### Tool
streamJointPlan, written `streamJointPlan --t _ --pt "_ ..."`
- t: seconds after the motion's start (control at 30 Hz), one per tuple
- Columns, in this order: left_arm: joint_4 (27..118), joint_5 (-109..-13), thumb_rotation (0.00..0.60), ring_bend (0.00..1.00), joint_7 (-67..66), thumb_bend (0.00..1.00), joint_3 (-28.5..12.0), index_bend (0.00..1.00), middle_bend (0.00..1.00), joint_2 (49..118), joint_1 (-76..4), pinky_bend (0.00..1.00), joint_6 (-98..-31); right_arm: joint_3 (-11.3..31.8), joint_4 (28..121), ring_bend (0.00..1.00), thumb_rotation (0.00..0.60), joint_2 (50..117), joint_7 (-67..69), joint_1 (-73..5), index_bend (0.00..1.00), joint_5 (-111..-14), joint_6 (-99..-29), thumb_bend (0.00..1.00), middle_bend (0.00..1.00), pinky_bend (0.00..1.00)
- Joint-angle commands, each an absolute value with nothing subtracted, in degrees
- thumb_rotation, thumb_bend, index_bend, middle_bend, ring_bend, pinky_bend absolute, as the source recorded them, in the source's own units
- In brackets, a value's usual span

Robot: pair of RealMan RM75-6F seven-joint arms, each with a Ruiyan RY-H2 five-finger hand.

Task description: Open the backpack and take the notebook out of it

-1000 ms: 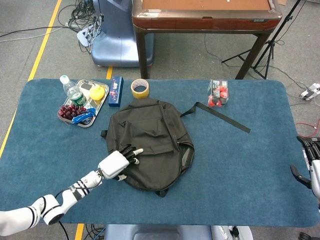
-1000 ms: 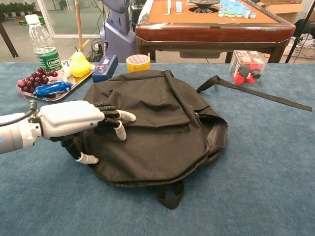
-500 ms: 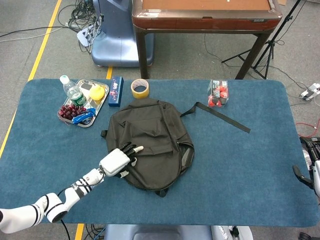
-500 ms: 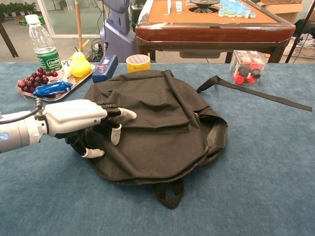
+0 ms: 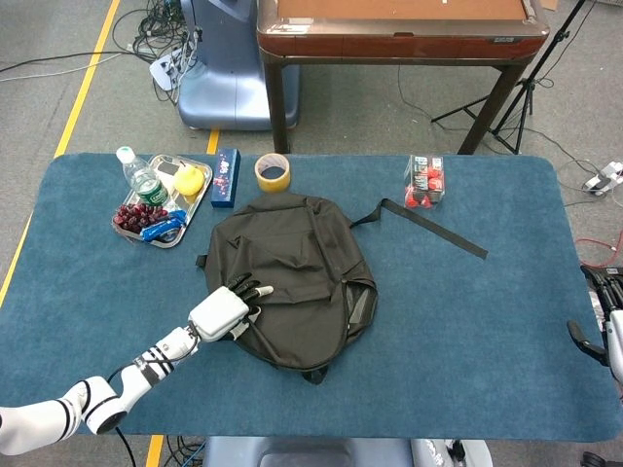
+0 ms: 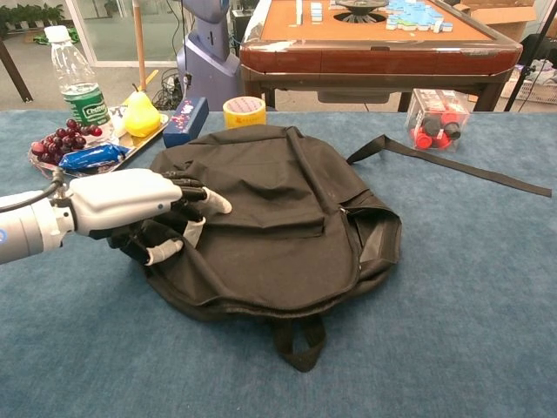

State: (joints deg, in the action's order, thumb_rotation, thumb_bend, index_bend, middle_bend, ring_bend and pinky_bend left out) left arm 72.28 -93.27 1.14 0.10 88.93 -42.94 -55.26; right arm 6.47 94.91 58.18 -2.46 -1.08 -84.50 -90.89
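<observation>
Covering most of the scene, the blue-carpeted table (image 5: 467,331) carries a black backpack (image 5: 292,277) lying flat a little left of its middle, and everything else is placed here relative to that backpack. Its zipper runs along the right-hand edge, where the chest view shows a gap between the two layers of fabric; the notebook is not visible in either view, so whether it sits inside cannot be told. A long black strap (image 5: 433,229) trails from the backpack's upper right corner out across the table. The left hand (image 5: 226,309) rests on the backpack's near-left part, its fingers (image 6: 198,198) curled down onto the fabric and apparently bunching a fold of it, though a firm grip cannot be confirmed. The right hand (image 5: 605,316) shows only partly at the far right edge of the table, well apart from the backpack, and its black fingers can be made out. Beyond the backpack's upper left sits a metal tray (image 5: 196,206) with grapes (image 5: 132,215), a yellow fruit (image 5: 191,181) and a water bottle (image 5: 141,175). A blue box (image 5: 226,177) and a roll of yellow tape (image 5: 274,172) lie just behind the backpack's top edge, and a clear box of red items (image 5: 424,182) stands beyond the strap.
</observation>
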Motion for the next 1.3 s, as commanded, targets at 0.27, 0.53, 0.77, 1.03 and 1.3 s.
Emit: streamJointPlan --t 0.27,0.53,0.77,1.03,1.3 --pt "76.87 -92.19 0.600 0.28 4.74 0.56 -2.56 0.67 0.35 85.77 -42.07 0.12 -60.50 6.02 95.57 0.20 0.600 57.99 -2.65 -1.22 0.17 -85.90 -90.89 0.27 0.24 0.30" --pt "79.38 -91.46 0.600 0.53 6.79 0.56 -4.05 0.69 0.63 83.84 -42.55 0.28 -61.55 5.85 95.66 0.20 0.600 58.06 -2.48 -1.38 0.17 -86.47 -90.73 0.27 0.24 0.30" --pt "81.30 -89.50 0.600 0.60 8.91 0.56 -6.58 0.69 0.73 82.72 -43.52 0.32 -61.65 4.67 96.94 0.20 0.600 57.42 -1.96 -2.66 0.17 -89.14 -88.63 0.27 0.24 0.31" --pt "83.38 -84.94 0.600 0.60 9.57 0.56 -9.18 0.68 0.73 82.19 -44.37 0.32 -59.77 1.61 100.15 0.22 0.600 56.67 -0.09 -7.29 0.20 -96.81 -81.87 0.27 0.26 0.32" --pt "84.27 -81.59 0.600 0.60 8.58 0.56 -10.53 0.68 0.73 82.31 -44.69 0.32 -58.60 -0.92 104.06 0.23 0.600 56.57 1.56 -14.45 0.22 -102.82 -71.40 0.27 0.28 0.33"
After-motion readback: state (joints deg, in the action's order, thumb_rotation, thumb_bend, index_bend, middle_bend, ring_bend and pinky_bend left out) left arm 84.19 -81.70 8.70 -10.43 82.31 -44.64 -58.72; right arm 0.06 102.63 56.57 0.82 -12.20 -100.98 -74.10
